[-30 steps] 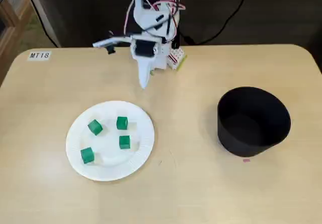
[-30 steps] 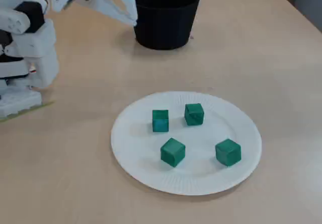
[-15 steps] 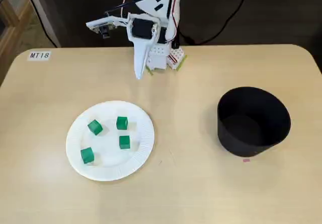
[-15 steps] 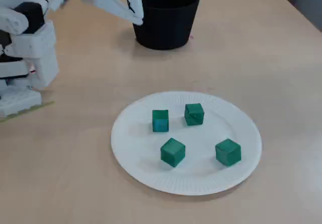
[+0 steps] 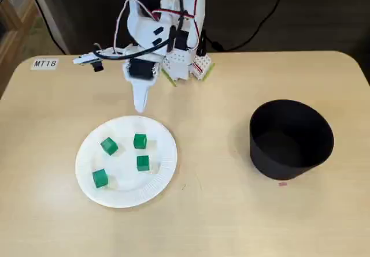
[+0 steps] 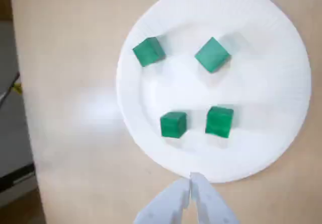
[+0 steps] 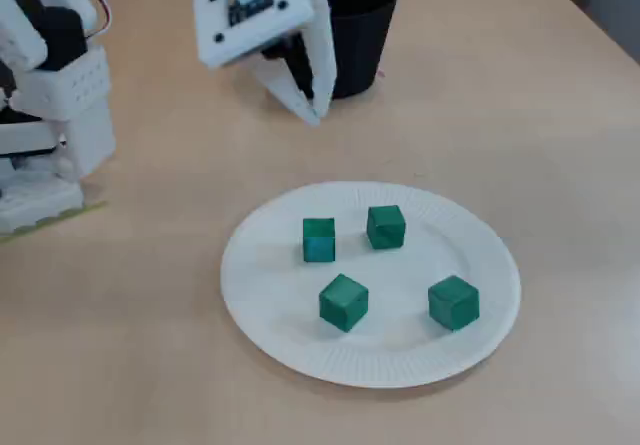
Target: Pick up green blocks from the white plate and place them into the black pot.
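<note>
1. Four green blocks (image 5: 140, 141) lie apart on the white plate (image 5: 124, 127), toward the worktop's (image 5: 219, 211) left edge in a fixed view.
2. The black pot (image 5: 283, 163) stands near the right edge.
3. The pincer (image 5: 140, 107) is pressed together and holds nothing (it hangs by the plate's rim).

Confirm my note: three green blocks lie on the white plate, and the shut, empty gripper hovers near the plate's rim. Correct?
Not quite: four green blocks lie on the white plate, not three, as the wrist view shows. The rest stands: the gripper is shut, empty and near the plate's rim.
</note>
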Available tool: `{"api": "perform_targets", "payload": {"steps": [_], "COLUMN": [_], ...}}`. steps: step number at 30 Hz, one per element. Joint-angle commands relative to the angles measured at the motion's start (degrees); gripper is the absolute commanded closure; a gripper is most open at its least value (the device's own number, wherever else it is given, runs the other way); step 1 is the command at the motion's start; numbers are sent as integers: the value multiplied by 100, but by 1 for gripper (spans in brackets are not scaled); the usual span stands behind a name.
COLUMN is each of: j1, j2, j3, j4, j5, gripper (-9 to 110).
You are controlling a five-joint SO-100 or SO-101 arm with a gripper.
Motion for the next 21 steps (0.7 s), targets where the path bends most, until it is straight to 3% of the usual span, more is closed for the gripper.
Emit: {"api": "perform_targets", "payload": {"steps": [1,14,19,21], "j1": [114,554,870,914], "j2": [-615,-3059,-3261,-3410], "j3": [-817,-3296,-3454,-3604], "j4": [193,1266,1195,1169], "j5": [-316,-1872,-2013,-2101], "gripper": [104,104,74,71]}}
